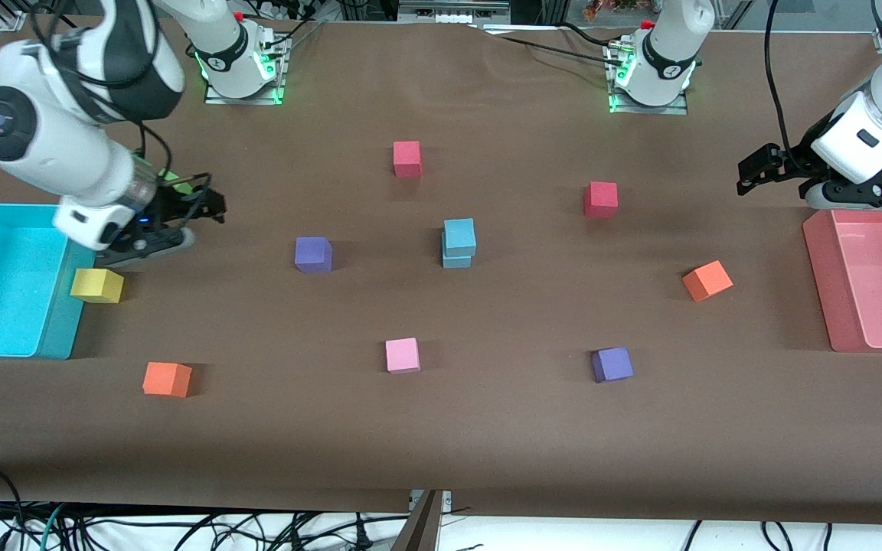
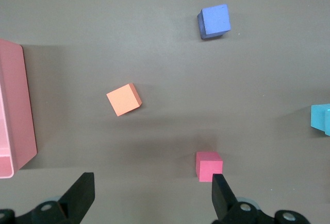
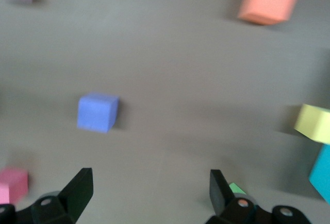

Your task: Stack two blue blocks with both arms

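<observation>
Blue blocks [image 1: 458,243] already stacked mid-desk [image 1: 487,428], top one a bit offset; stacking step looks done. Left tool [image 1: 751,174] empty w/ fingers apart over the pink bin's [image 1: 820,260] end, right tool [image 1: 200,205] apart, empty, near the cyan bin [image 1: 58,337]. Next: prob just park both arms, nothing to grab.

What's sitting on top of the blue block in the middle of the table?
A second blue block rests on the lower blue block, slightly offset. Nothing sits on the upper one. The lower block's top face is mostly covered, so it cannot be seen.

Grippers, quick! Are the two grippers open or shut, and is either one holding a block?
Left gripper: open, holding nothing, up over the table by the pink bin.
Right gripper: open, holding nothing, over the table by the yellow block.
</observation>
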Robot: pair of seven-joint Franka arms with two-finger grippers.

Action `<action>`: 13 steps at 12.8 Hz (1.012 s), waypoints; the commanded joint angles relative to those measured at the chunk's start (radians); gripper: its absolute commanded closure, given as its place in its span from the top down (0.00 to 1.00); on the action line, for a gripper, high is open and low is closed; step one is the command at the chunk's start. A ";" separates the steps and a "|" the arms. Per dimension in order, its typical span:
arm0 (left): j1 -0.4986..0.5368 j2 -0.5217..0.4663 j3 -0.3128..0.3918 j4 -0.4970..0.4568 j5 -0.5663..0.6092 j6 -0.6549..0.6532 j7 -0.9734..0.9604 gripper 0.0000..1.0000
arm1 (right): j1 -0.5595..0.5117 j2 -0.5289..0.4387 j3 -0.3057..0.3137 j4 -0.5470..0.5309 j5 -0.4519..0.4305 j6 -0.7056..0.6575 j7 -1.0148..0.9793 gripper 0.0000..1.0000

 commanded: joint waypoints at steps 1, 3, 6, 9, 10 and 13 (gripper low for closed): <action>-0.008 0.064 -0.001 0.074 0.025 -0.018 0.018 1.00 | -0.039 -0.020 -0.015 0.092 -0.062 -0.043 0.129 1.00; -0.009 0.077 -0.003 0.080 0.022 -0.018 0.018 1.00 | -0.077 -0.037 -0.020 0.184 -0.070 -0.203 0.125 1.00; -0.006 0.078 -0.003 0.079 0.017 -0.018 0.018 1.00 | -0.082 -0.031 -0.032 0.305 -0.068 -0.368 0.123 1.00; -0.006 0.077 -0.003 0.080 0.015 -0.019 0.018 1.00 | -0.085 -0.035 -0.040 0.293 -0.059 -0.350 0.160 1.00; -0.006 0.078 -0.007 0.080 0.014 -0.019 0.016 1.00 | -0.096 -0.040 -0.039 0.272 -0.056 -0.313 0.172 1.00; -0.003 0.077 -0.007 0.080 0.011 -0.025 0.016 1.00 | -0.131 -0.049 -0.039 0.250 -0.044 -0.299 0.172 1.00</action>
